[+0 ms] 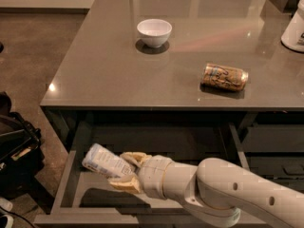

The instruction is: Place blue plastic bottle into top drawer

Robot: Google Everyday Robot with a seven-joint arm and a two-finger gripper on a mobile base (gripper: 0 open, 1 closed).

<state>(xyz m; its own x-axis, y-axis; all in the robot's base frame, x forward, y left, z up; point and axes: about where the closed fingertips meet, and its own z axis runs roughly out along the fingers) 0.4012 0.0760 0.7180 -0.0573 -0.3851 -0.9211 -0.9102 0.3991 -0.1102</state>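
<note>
The blue plastic bottle [103,160], clear with a pale blue-white label, lies tilted in my gripper [127,172], its free end pointing up and left. The gripper's tan fingers [134,158] are shut on the bottle. I hold it inside the open top drawer [67,179], over the left part of its flat grey floor and just above it. My white arm [228,189] reaches in from the lower right across the drawer.
On the grey counter [109,75] stand a white bowl [154,32] and a gold-orange can [224,77] lying on its side. A white object [295,27] is at the right edge. Dark bags [16,146] sit on the floor to the left.
</note>
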